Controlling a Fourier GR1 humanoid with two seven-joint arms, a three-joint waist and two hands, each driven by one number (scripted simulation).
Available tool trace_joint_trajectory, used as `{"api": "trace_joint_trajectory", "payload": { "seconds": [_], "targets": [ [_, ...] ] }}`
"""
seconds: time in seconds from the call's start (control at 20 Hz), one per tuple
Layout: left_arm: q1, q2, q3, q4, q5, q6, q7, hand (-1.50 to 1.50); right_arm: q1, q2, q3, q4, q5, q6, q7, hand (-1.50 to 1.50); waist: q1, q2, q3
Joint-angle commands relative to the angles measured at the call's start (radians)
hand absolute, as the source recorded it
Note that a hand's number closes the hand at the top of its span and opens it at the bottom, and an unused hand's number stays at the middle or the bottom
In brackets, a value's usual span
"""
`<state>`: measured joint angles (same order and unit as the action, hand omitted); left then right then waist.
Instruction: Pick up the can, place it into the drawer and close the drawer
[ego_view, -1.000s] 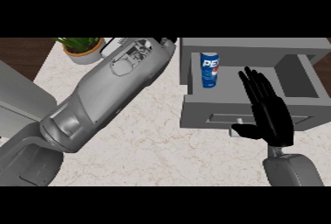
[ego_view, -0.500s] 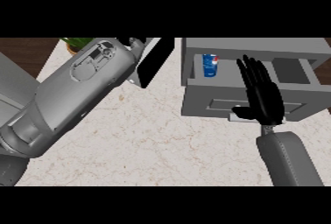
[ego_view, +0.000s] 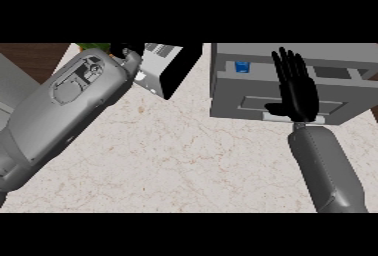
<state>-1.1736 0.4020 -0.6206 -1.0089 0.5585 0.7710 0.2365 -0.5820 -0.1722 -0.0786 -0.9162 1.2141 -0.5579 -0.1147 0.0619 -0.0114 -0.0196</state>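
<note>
Blue can (ego_view: 241, 67) seen upright inside drawer (ego_view: 236, 102), drawer not fully shut. Right hand (ego_view: 298, 95) laid flat on front, fingers straight, together. Risk: push applied off-centre, drawer skewed, jammed short.

No words, brands or numbers can be read. The small blue can (ego_view: 241, 67), in the upper middle of the frame inside the grey drawer (ego_view: 236, 102), shows a label too small to make out.
</note>
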Motion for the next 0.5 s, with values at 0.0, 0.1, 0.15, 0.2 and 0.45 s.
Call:
{"api": "trace_joint_trajectory", "payload": {
  "seconds": [0.0,0.1,0.15,0.2,0.45],
  "targets": [
    [0.058,0.048,-0.002,-0.112,-0.002,0.000,0.039,-1.50,-0.083,0.028,-0.053,0.180,-0.024,-0.055,0.009,-1.50,0.027,0.018,0.022],
    [0.084,0.048,0.004,-0.100,-0.014,0.007,0.030,-1.50,-0.139,0.038,-0.056,0.257,0.002,-0.112,0.003,-1.50,0.015,0.025,0.022],
    [0.101,0.065,-0.008,-0.140,-0.025,0.016,0.052,-1.50,-0.199,0.012,-0.068,0.281,0.005,-0.073,0.018,-1.50,0.017,0.020,0.021],
    [0.108,0.023,-0.023,-0.122,-0.039,0.039,0.033,-1.50,-0.223,0.025,-0.080,0.324,0.011,-0.109,0.031,-1.50,0.021,0.029,0.022],
    [0.176,0.115,0.014,-0.236,-0.038,0.002,0.067,-1.50,-0.331,0.006,-0.120,0.465,-0.009,-0.158,-0.011,-1.50,0.014,0.025,0.022]
  ]
}}
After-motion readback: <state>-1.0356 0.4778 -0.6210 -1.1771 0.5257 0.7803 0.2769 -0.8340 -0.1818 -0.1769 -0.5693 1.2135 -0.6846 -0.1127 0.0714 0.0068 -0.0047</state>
